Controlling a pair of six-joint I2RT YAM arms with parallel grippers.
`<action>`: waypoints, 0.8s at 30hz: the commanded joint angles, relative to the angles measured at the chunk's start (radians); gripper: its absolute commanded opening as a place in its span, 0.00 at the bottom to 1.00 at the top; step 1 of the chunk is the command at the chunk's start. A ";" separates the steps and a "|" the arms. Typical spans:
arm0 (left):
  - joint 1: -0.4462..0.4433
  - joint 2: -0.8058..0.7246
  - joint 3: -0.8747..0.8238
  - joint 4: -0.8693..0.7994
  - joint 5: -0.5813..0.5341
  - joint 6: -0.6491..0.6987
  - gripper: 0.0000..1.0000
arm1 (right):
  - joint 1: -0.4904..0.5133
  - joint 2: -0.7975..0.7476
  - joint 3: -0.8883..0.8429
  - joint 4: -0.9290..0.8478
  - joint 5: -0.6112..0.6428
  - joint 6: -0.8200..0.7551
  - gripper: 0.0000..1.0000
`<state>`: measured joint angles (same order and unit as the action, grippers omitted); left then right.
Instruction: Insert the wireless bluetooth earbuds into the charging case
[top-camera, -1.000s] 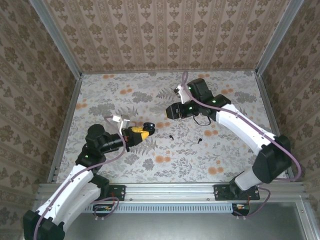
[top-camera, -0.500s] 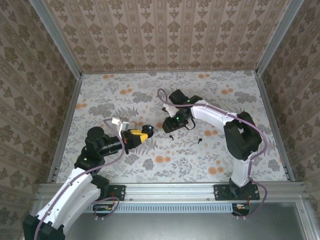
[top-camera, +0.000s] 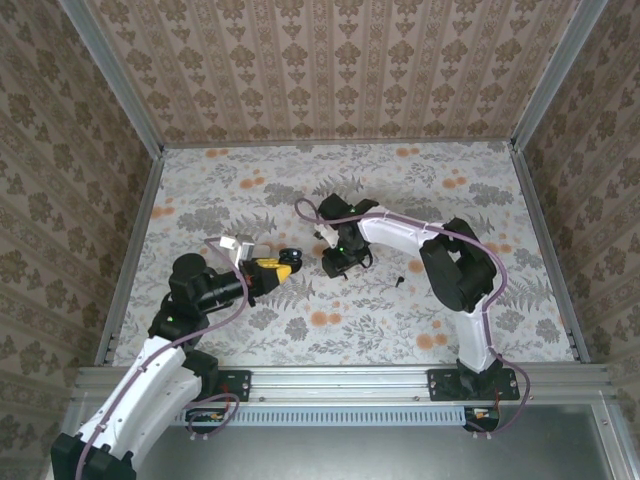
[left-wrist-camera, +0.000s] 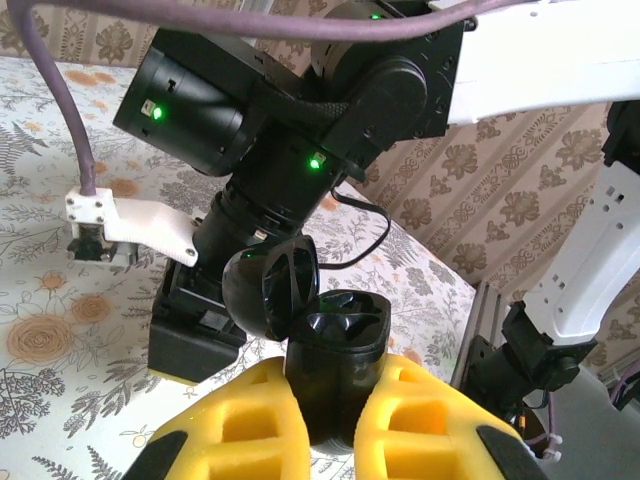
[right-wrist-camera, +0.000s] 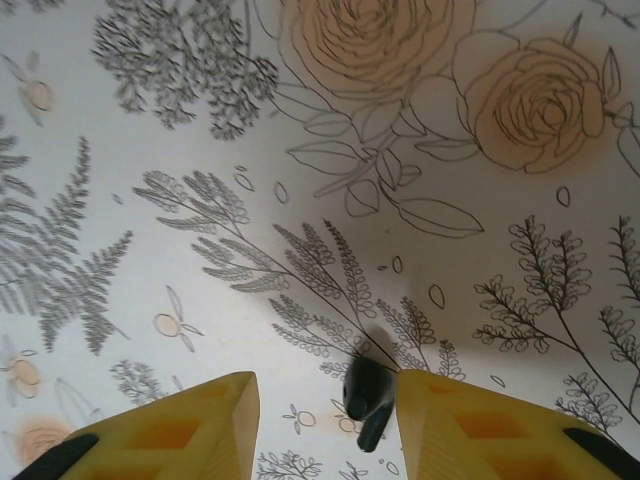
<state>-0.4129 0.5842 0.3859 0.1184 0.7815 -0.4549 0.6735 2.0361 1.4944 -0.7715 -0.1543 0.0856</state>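
A flower-printed table (top-camera: 250, 330) is enclosed by papered walls. From above, the left gripper (top-camera: 283, 264) is seen clamped on the charging case (top-camera: 293, 255) near the table's middle, and the right gripper (top-camera: 336, 268) is lowered to the cloth just beside it. A second earbud (top-camera: 400, 281) lies loose on the table, well apart to the right.

In the left wrist view, the case is held upright between the yellow pads with its lid (left-wrist-camera: 283, 290) swung open. Its wells are too dark for any contents to be made out.

In the right wrist view, an earbud (right-wrist-camera: 367, 396) lies on the cloth between the part-opened fingers (right-wrist-camera: 190, 425), close against one of them and not yet gripped. Being off-centre, it could be pushed, rolled or flicked away as the fingers meet. A skewed pinch would likely make seating it in the case awkward.
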 joint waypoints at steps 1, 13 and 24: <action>0.013 -0.007 -0.010 0.015 0.017 0.020 0.00 | 0.016 0.028 0.038 -0.068 0.093 0.030 0.41; 0.032 -0.008 -0.021 0.024 0.032 0.017 0.00 | 0.032 0.076 0.067 -0.099 0.130 0.070 0.38; 0.039 -0.016 -0.025 0.024 0.037 0.014 0.00 | 0.042 0.112 0.101 -0.142 0.151 0.096 0.22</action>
<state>-0.3843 0.5838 0.3729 0.1188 0.7929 -0.4545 0.7052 2.1220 1.5753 -0.8604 -0.0242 0.1612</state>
